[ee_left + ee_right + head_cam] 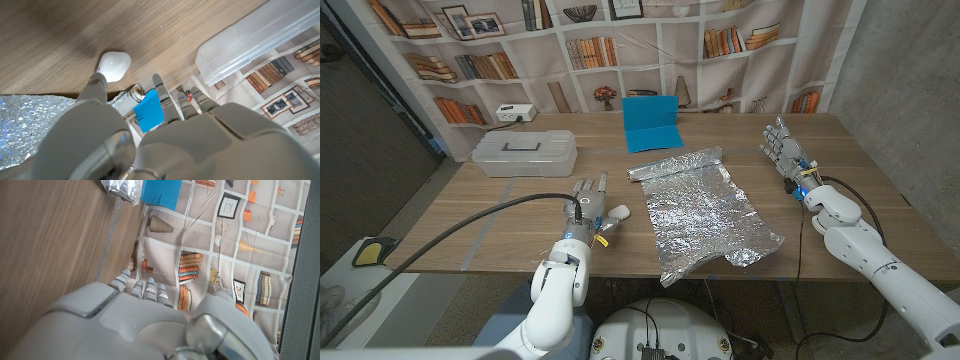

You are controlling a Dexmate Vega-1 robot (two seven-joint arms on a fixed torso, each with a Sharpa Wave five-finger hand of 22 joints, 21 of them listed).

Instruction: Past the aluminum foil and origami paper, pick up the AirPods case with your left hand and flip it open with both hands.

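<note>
AirPods case [114, 65]: small, white, glossy, rounded like a pebble, lid closed; lies on the table just beside the left hand [588, 205], the thumb tip touching it in the left wrist view; in the head view it shows at that hand's right side, between the hand and the foil's edge. No marking readable on it

Left hand: fingers extended and apart, nothing gripped

Right hand [782, 146]: raised above the table's right part, fingers spread and pointing forward, holding nothing, well apart from the case

Aluminum foil [705, 210]: one crinkled sheet spread across the table's middle, far end still rolled

Origami paper [651, 123]: bright blue, folded so that one part stands up, beyond the foil near the far edge

Storage box [524, 153]: clear plastic, lidded, with handle, at the far left of the table

Writing: none legible anywhere

Table [470, 215]: light brown wood grain

Room: backdrop printed with white bookshelves, books, framed pictures, a vase; grey wall at the right; a white power strip [516, 114] against the backdrop
</note>
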